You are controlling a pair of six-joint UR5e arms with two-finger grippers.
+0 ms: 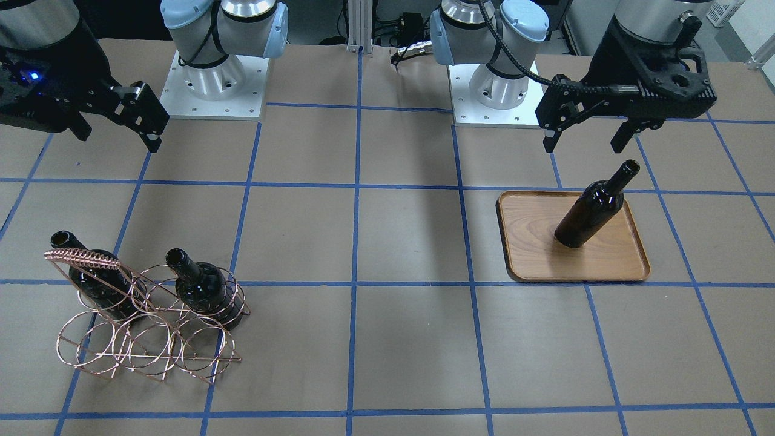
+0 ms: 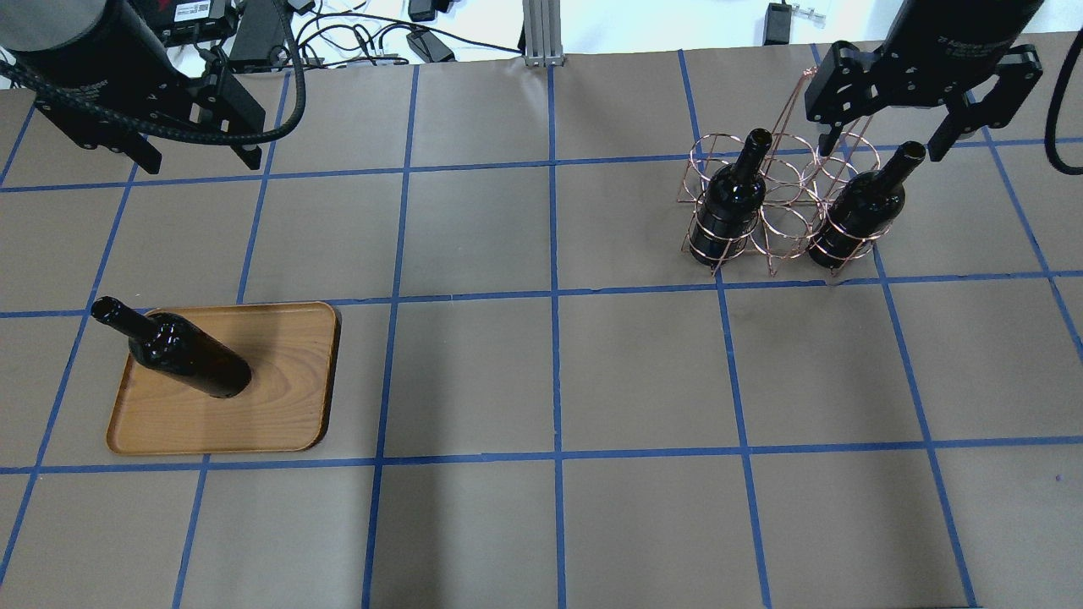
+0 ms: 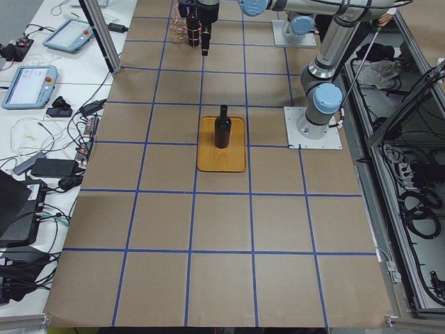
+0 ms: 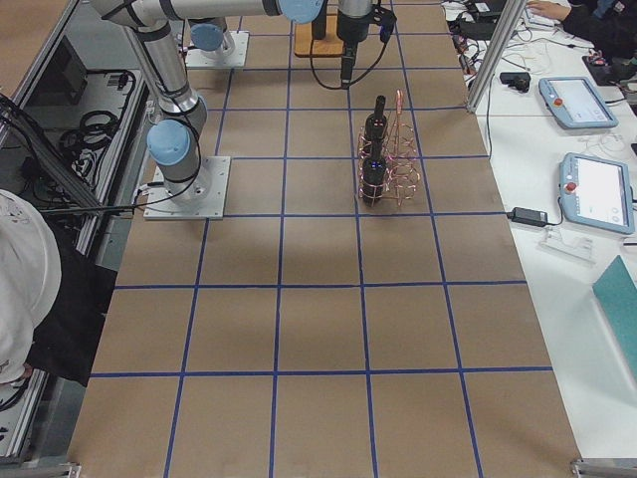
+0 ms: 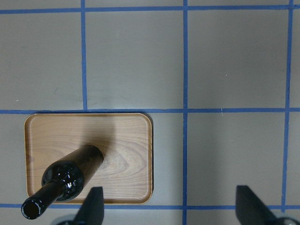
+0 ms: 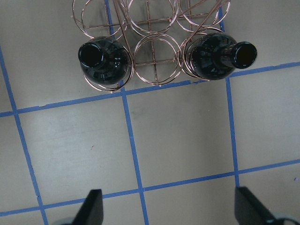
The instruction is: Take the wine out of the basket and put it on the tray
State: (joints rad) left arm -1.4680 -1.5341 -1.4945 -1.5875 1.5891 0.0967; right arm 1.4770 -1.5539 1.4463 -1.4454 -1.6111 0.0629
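Observation:
One near-black wine bottle [image 2: 190, 364] stands upright on the wooden tray [image 2: 279, 406], also in the front view [image 1: 592, 209] and left wrist view [image 5: 70, 176]. Two more bottles [image 2: 729, 203] [image 2: 856, 211] stand in the copper wire basket [image 2: 783, 216], seen from above in the right wrist view [image 6: 103, 58] [image 6: 213, 58]. My left gripper [image 2: 199, 156] is open and empty, high above and beyond the tray. My right gripper [image 2: 888, 139] is open and empty, high above the table, away from the basket and its bottles.
The table is covered in brown paper with a blue tape grid. The arm bases [image 1: 218, 85] [image 1: 496, 91] stand at the robot side. Cables and an aluminium post [image 2: 537, 34] lie beyond the far edge.

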